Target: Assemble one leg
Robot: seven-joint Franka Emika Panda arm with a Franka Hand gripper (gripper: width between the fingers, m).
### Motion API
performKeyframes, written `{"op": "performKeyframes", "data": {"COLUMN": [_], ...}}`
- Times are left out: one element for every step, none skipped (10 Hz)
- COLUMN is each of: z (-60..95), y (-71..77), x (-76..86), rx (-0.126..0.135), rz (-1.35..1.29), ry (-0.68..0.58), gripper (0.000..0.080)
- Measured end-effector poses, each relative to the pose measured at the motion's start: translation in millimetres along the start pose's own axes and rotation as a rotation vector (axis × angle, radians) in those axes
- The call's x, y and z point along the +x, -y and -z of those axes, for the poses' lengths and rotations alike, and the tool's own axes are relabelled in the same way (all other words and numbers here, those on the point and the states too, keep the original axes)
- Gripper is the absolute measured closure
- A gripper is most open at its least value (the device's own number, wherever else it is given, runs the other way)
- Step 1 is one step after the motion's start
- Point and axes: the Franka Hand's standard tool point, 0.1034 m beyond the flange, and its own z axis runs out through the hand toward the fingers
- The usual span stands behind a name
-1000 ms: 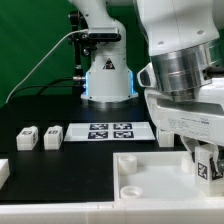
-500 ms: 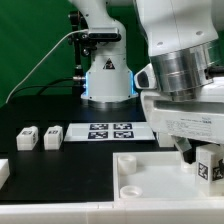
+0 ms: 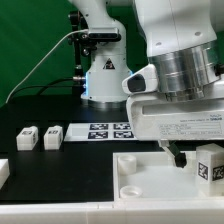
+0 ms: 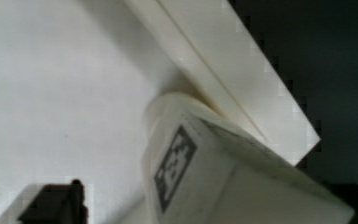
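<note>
End effector (image 3: 190,160) beside blocky white leg (image 3: 208,166)

- Small white plastic leg block (image 3: 208,166) with printed marker: smooth, matt.
- Large white square panel (image 3: 150,180): smooth plastic.
- Black table (image 3: 40,110): matt.
- Arm's silver wrist ring (image 3: 185,70): brushed metal.

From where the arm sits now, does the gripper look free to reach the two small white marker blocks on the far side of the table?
Probably yes. The two small white plastic leg blocks stand in the open on the black table, nothing over or around them. The gripper hovers over the large white square piece, well clear.
</note>
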Motion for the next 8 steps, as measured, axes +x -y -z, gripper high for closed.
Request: {"op": "performKeyframes", "data": {"z": [0.1,0.5,0.7,0.9,1.0,1.3,1.6,2.1], "y": [-0.7,-2.2,-3.1,-4.0,-4.9,-6.4,-7.8,-9.7], "x": [0.7,2.3,3.3,4.2,5.0,6.5,7.8,9.7], "rx": [-0.002,-0.010,-0.017,-0.022,-0.028,-0.038,-0.045,-0.057], "rz": [0.073,0.205,0.298,0.379,0.443,0.550,0.619,0.744], "ry": [-0.001,-0.005,-0.007,-0.008,-0.009,-0.009,-0.010,-0.009], "gripper": [0.0154,0.0154,0.0312,0.0522,0.0522,0.0657,0.0768,0.0789]}}
